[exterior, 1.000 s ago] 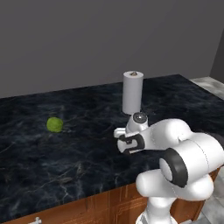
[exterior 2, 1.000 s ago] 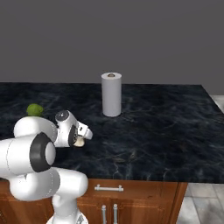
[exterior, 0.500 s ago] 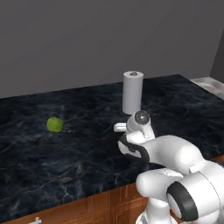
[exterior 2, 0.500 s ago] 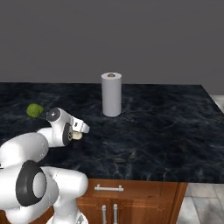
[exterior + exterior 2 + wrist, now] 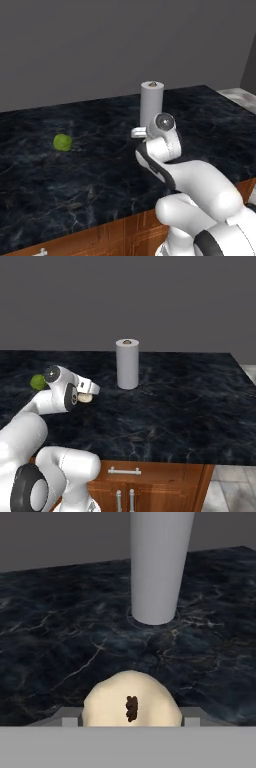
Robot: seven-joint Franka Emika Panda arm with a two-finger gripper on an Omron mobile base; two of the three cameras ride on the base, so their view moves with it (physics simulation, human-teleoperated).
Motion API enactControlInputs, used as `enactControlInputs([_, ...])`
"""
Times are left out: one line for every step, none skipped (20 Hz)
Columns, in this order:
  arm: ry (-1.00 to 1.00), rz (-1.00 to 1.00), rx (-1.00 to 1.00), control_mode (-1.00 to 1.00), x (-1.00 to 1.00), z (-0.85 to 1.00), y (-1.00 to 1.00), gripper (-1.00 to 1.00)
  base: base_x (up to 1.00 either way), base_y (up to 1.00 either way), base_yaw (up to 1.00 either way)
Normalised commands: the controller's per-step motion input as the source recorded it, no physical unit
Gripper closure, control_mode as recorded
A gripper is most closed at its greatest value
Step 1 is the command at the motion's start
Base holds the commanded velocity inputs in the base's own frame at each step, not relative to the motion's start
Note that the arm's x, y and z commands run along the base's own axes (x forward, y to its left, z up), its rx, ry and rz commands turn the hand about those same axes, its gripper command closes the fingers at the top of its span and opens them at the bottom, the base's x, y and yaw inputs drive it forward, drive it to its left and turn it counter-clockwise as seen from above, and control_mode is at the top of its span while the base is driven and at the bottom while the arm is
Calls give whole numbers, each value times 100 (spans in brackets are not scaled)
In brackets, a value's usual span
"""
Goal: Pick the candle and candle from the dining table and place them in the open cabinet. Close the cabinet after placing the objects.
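I'm seeing the gripper [image 5: 131,724] clamping the squat cream candle [image 5: 131,701] between its jaws, lifted off the dining table [image 5: 60,637]. In the right base view the candle [image 5: 85,398] is hanging just beyond the hand, left of the white cylinder [image 5: 127,363], with the green ball [image 5: 37,382] sitting farther left.

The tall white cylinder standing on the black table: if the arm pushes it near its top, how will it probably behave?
The white cylinder stands upright on a round base no wider than its body, so a push near the top would likely tip it. On its side it would probably roll, because its wall is round and smooth. The marble table looks slick, so a low push may slide it.
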Motion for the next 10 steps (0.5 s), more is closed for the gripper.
enactControlInputs([0, 0, -1, -100, -10, 68, 0, 100, 0, 0, 0])
enactControlInputs([0, 0, 0, -100, -6, 68, 0, 100, 0, 0, 0])
enactControlInputs([0, 0, 0, -100, -8, 68, 0, 100, 0, 0, 0])
enactControlInputs([0, 0, 0, -100, -9, 62, 0, 100, 0, 0, 0])
enactControlInputs([0, 0, 0, -100, -14, 62, 0, 100, 0, 0, 0])
enactControlInputs([0, 0, 0, -100, -14, 57, 0, 100, 0, 0, 0])
enactControlInputs([0, 0, 0, -100, -15, 56, 0, 100, 0, 0, 0])
enactControlInputs([0, 0, 0, -100, -14, 54, 0, 100, 0, 0, 0])
enactControlInputs([0, 0, 0, -100, -13, 50, 0, 100, 0, 0, 0])
enactControlInputs([0, 0, 0, -100, -14, 47, 0, 100, 0, 0, 0])
